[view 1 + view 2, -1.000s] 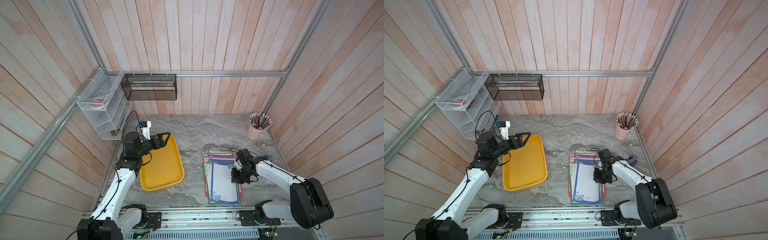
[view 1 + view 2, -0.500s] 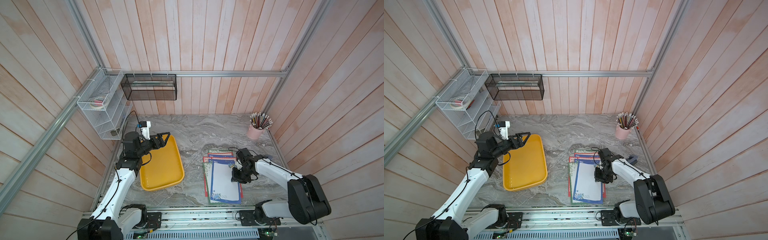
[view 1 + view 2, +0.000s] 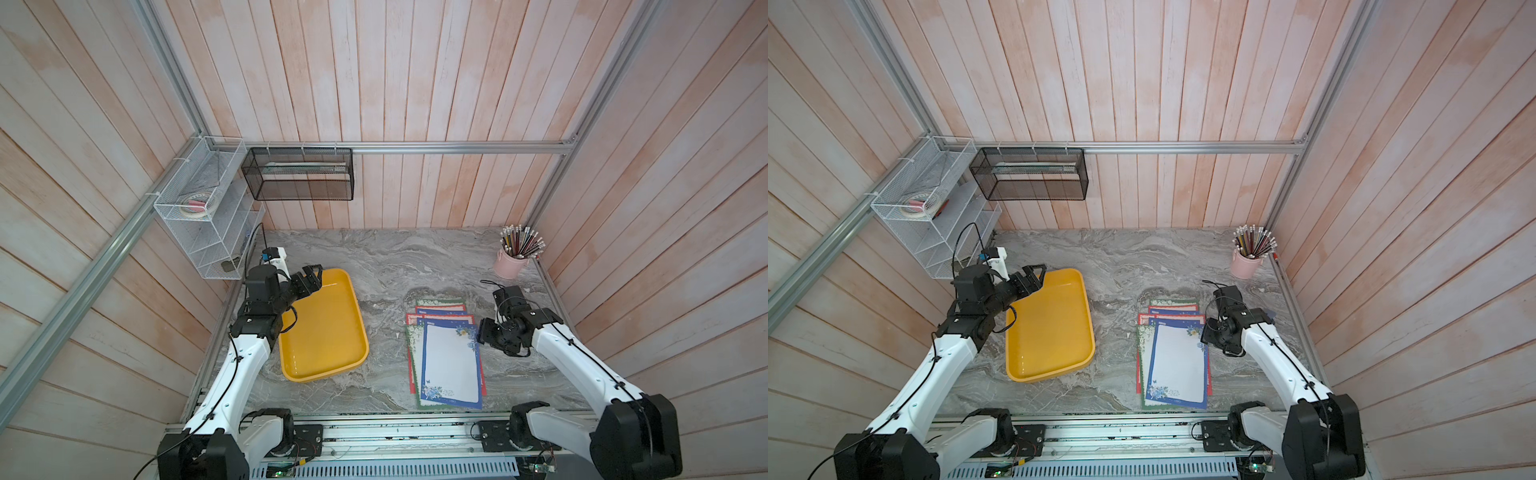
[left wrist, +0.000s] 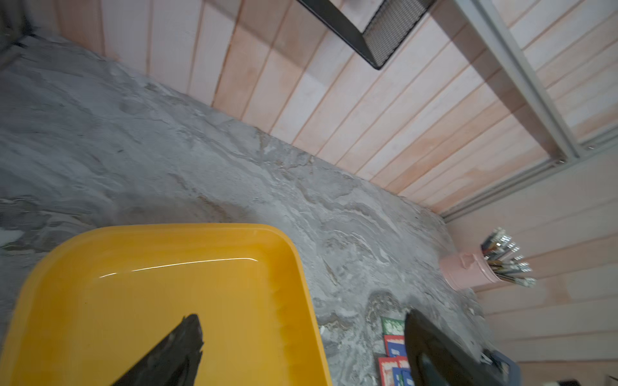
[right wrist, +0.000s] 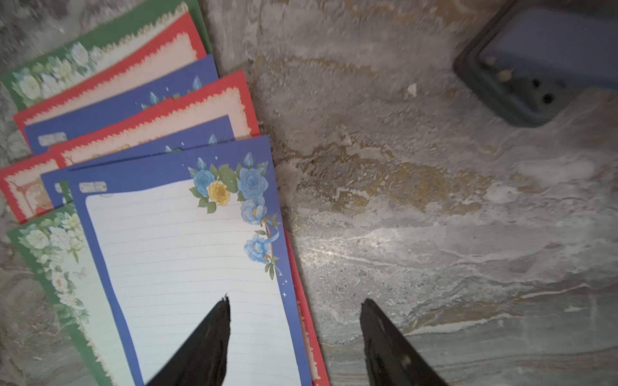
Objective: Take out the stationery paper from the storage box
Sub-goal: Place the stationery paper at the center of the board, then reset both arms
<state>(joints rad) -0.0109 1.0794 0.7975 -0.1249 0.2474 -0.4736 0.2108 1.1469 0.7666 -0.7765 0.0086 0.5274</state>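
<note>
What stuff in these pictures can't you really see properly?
Stationery paper sheet count: the blue-bordered top sheet covers those beneath, in both top views.
Small label on that sheet: blurred in the right wrist view.
Dark grey-blue object: cut off by the picture edge in the right wrist view.
Black mesh basket contents: too small behind the mesh in both top views.

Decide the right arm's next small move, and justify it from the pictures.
Probably lift the right gripper straight up, clear of the stationery paper: its jaws stand open holding nothing, the paper lies fanned on the table, and the storage box looks empty.
</note>
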